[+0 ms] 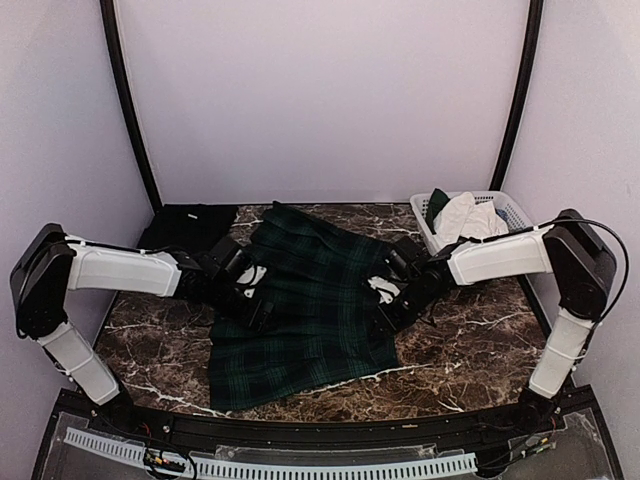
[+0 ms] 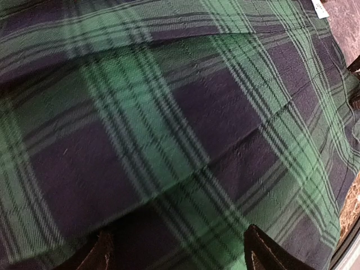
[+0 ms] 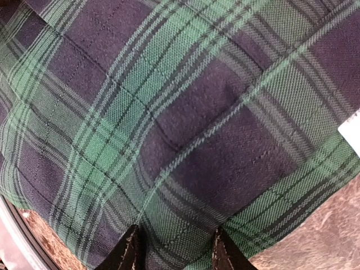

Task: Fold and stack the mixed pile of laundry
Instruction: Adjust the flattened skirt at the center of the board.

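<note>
A dark green-and-navy tartan skirt [image 1: 300, 305] lies spread flat across the middle of the marble table [image 1: 470, 345]. A plain black cloth [image 1: 188, 225] lies at the back left. My left gripper [image 1: 258, 302] is low over the skirt's left part; in the left wrist view its gripper [image 2: 177, 256] is open, the fingertips [image 2: 98, 256] wide apart above the tartan [image 2: 169, 124]. My right gripper [image 1: 385, 303] is down on the skirt's right edge. There its gripper [image 3: 175, 253] is open at a narrower gap, the fingertips [image 3: 128, 253] on flat tartan [image 3: 185, 112] near the hem.
A white slatted basket [image 1: 515, 210] stands at the back right, holding a white garment [image 1: 465, 220] and a dark green one [image 1: 437, 207]. A white label [image 3: 351, 135] shows at the skirt's edge. Bare marble [image 3: 315, 236] lies beside the hem. Curtain walls close in three sides.
</note>
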`<state>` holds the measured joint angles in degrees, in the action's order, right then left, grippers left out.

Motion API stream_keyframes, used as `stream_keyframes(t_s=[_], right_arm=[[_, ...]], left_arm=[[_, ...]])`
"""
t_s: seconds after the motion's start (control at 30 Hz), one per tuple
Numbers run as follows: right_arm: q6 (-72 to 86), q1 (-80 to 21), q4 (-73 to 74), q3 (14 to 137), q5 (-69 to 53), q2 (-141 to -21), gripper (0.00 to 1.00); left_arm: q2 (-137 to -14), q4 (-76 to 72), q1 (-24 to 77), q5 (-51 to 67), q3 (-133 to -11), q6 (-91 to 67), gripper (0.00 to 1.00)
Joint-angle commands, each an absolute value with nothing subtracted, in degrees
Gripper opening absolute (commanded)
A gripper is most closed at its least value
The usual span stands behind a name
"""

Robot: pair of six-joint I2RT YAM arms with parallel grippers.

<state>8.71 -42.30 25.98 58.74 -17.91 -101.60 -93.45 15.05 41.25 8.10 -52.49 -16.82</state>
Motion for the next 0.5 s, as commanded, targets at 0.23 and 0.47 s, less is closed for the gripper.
stream_keyframes(t_s=[0.23,0.47], right_arm=[[14.93,-40.87,25.85,54.94,-23.95,-92.79,0.54],[12.57,-38.73,26.11,55.88,-29.34,-97.72,0.5]], left_arm=[[-82.17,14.8,41.63,6.95,-47.61,-21.3,0.79],[-80.02,16.06,41.86,6.4,-48.08,-20.92,0.79]])
